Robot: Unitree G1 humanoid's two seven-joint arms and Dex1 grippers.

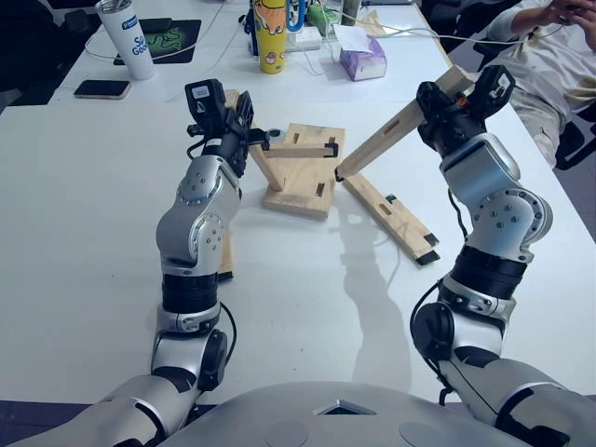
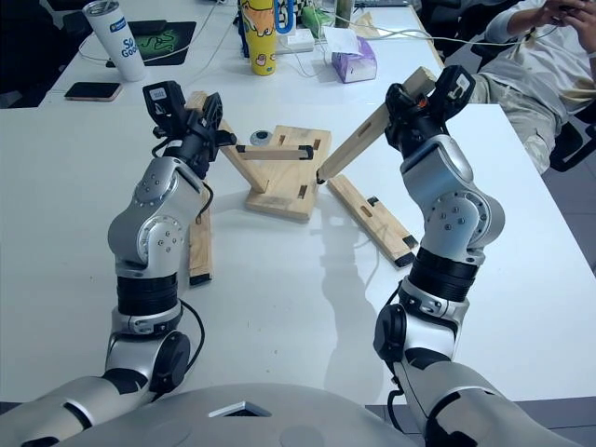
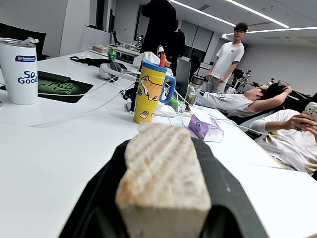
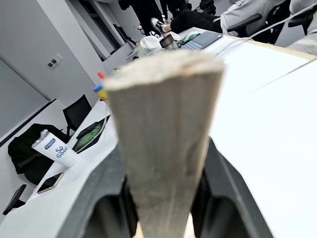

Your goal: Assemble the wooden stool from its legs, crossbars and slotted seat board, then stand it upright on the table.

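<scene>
The slotted seat board [image 1: 303, 182] lies flat at the table's middle. My left gripper [image 1: 235, 116] is shut on a wooden leg [image 1: 264, 168] that slants down to the board's left edge. A thin crossbar [image 1: 296, 147] sticks out from this leg over the board. In the left wrist view the leg's end grain [image 3: 163, 178] sits between the dark fingers. My right gripper [image 1: 458, 96] is shut on a second leg [image 1: 386, 138], held aslant with its lower tip at the board's right edge; its end [image 4: 166, 134] looms large in the right wrist view. Two more legs [image 1: 393, 216] [image 2: 198, 244] lie flat on the table.
Along the far side of the table stand a white tumbler [image 1: 128, 37], a phone [image 1: 102, 88], a yellow cup [image 1: 271, 37] and a tissue pack [image 1: 363, 60]. A seated person is at the far right. The near table surface is bare white.
</scene>
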